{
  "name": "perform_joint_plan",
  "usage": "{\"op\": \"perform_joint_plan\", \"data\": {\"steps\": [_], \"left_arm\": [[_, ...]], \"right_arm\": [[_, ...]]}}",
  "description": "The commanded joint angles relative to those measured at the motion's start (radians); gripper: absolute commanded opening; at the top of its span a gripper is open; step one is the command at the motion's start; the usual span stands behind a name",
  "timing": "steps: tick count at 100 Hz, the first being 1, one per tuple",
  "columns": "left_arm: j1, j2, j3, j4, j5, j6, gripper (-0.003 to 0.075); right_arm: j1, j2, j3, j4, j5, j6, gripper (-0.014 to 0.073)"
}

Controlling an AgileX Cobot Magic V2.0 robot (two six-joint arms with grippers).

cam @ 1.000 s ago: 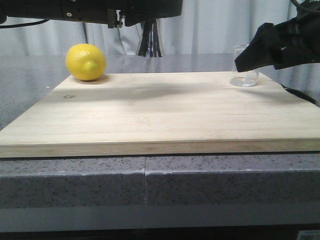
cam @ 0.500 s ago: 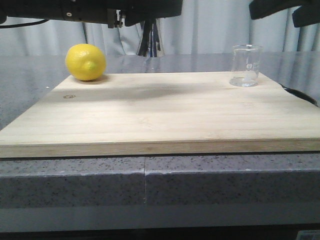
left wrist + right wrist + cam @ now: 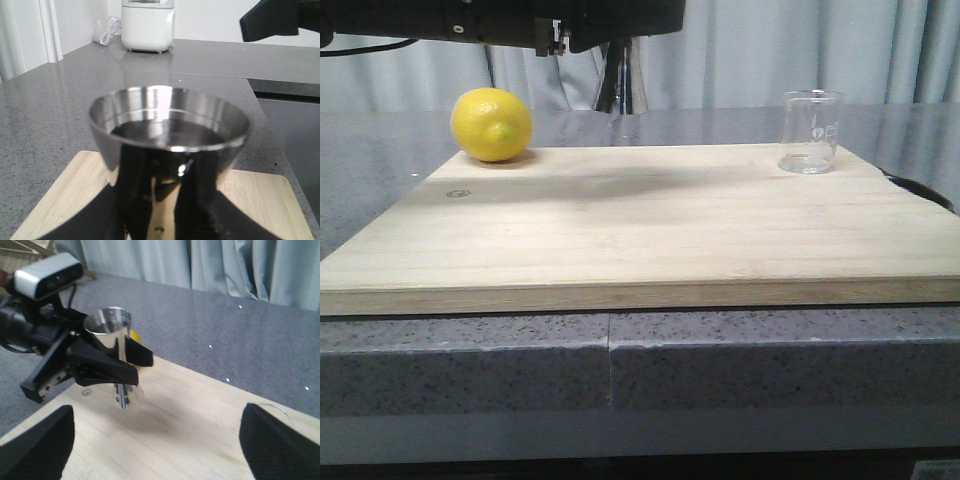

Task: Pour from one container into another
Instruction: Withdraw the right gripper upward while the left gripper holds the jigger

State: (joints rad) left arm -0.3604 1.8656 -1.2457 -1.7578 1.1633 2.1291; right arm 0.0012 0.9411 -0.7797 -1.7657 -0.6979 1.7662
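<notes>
The clear glass beaker [image 3: 811, 131] stands upright on the far right corner of the wooden board [image 3: 640, 230], with no gripper near it. My left gripper [image 3: 167, 195] is shut on the shiny steel jigger [image 3: 170, 125], gripping it below its wide upper bowl. The bowl's inside looks dark; I cannot tell whether liquid is in it. In the right wrist view the jigger [image 3: 111, 327] hangs upright above the board's left part, held in the left gripper [image 3: 112, 362]. My right gripper [image 3: 157, 450] is wide open above the board and holds nothing.
A yellow lemon [image 3: 491, 124] lies on the board's far left corner. The left arm [image 3: 550, 20] reaches across the top of the front view. A white appliance [image 3: 148, 25] stands at the back of the grey counter.
The right arm, which stood beside the beaker a second ago, has risen up and out of the front view. The beaker stays on the board. The left arm has not moved.
</notes>
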Motion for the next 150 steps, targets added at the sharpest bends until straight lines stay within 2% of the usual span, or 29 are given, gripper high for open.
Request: {"op": "perform_joint_plan", "data": {"steps": [1,14,31,37,44,51,63,70,82,106,122,150], "left_arm": [[-0.009,-0.059,-0.028,-0.093,0.105,-0.009,0.0205],[-0.009,-0.059,-0.028,-0.093,0.105,-0.009,0.0205],[-0.009,-0.059,-0.028,-0.093,0.105,-0.009,0.0205],[-0.009,-0.059,-0.028,-0.093,0.105,-0.009,0.0205],[-0.009,-0.059,-0.028,-0.093,0.105,-0.009,0.0205],[-0.009,-0.059,-0.028,-0.093,0.105,-0.009,0.0205],[-0.009,-0.059,-0.028,-0.093,0.105,-0.009,0.0205],[-0.009,-0.059,-0.028,-0.093,0.105,-0.009,0.0205],[-0.009,-0.059,-0.028,-0.093,0.105,-0.009,0.0205],[-0.009,-0.059,-0.028,-0.093,0.105,-0.009,0.0205],[-0.009,-0.059,-0.028,-0.093,0.105,-0.009,0.0205],[-0.009,-0.059,-0.028,-0.093,0.105,-0.009,0.0205]], "right_arm": [[-0.009,-0.022,-0.004,0.169,0.033,-0.122,0.0608],[-0.009,-0.027,0.055,0.400,0.116,-0.361,0.0607],[-0.005,-0.027,0.136,0.636,0.148,-0.570,0.0607],[0.009,-0.027,0.157,0.725,0.209,-0.639,0.0607],[0.042,-0.027,0.171,0.845,0.321,-0.779,0.0606],[0.099,-0.027,0.173,1.018,0.469,-0.979,0.0605],[0.221,-0.027,0.159,1.426,0.698,-1.502,0.0594],[0.259,-0.027,0.150,1.572,0.778,-1.667,0.0578],[0.257,-0.053,0.151,1.610,0.810,-1.700,0.0552],[0.172,-0.159,0.162,1.666,0.793,-1.700,0.0544],[0.113,-0.232,0.234,1.684,0.730,-1.700,0.0544],[0.110,-0.308,0.257,1.661,0.720,-1.700,0.0545]]}}
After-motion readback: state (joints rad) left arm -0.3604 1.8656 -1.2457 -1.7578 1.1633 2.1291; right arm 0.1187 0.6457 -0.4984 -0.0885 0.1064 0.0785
